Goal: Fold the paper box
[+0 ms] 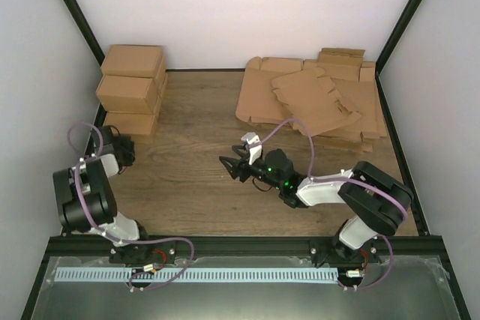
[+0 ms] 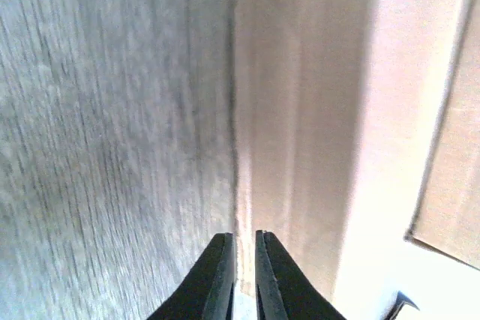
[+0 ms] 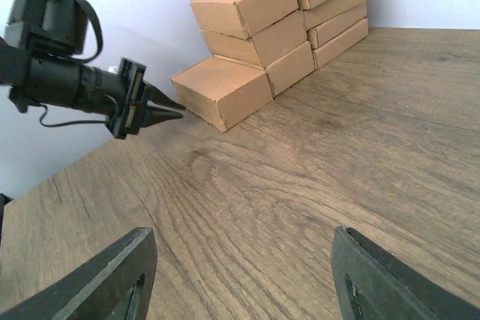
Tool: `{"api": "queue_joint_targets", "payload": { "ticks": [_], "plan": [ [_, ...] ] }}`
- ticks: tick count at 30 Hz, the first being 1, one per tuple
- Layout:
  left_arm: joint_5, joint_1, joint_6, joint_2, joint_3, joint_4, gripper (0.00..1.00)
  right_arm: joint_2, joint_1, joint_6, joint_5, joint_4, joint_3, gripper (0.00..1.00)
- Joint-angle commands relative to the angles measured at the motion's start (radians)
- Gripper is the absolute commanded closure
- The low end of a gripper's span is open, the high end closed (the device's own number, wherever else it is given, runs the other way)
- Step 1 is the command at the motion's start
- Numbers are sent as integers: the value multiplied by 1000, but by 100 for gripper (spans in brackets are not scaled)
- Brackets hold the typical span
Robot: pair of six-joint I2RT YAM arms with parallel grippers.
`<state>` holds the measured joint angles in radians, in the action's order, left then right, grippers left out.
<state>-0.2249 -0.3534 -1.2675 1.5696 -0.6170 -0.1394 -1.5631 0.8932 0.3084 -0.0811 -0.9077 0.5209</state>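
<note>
Brown wood-grain bench [image 1: 195,185] is carrying everything. Pile of flat brown corrugated-cardboard blanks [image 1: 367,106] is lying at its far right. Stack of folded brown cardboard cartons [image 1: 131,88] is sitting at far left. The paper box [image 1: 315,103], judged to be the folded carton at the near end of that stack, is resting flat, close beside the left gripper. Right gripper [image 3: 244,237] is hovering over bare wood mid-bench, jaws spread, holding nothing. Left gripper [image 2: 243,245] is pointing low beside the bottom carton, jaws pressed almost together on nothing. Judgement: folding of this box is finished; only drawing the arms back is remaining
</note>
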Motion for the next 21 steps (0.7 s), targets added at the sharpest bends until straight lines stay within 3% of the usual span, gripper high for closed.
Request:
{"api": "queue_joint_targets", "payload": {
  "ticks": [1,7,14,16,18,19,21],
  "plan": [
    [61,2,125,-149,8,158,86,67,-5,-1,34,-43,-29,33],
    [72,9,264,-374,49,306,72,252,-6,-13,122,39,-88,33],
    [29,69,496,-554,98,317,49,527,-34,-31,260,318,-162,27],
    [3,101,560,-603,111,294,38,619,-50,-29,306,388,-194,24],
    [-16,122,636,-651,129,270,21,699,-58,-11,405,464,-215,12],
    [-31,127,662,-675,140,255,11,729,-61,11,492,516,-219,3],
    [-22,142,702,-735,161,225,1,760,-64,51,704,587,-234,0]
  ]
}}
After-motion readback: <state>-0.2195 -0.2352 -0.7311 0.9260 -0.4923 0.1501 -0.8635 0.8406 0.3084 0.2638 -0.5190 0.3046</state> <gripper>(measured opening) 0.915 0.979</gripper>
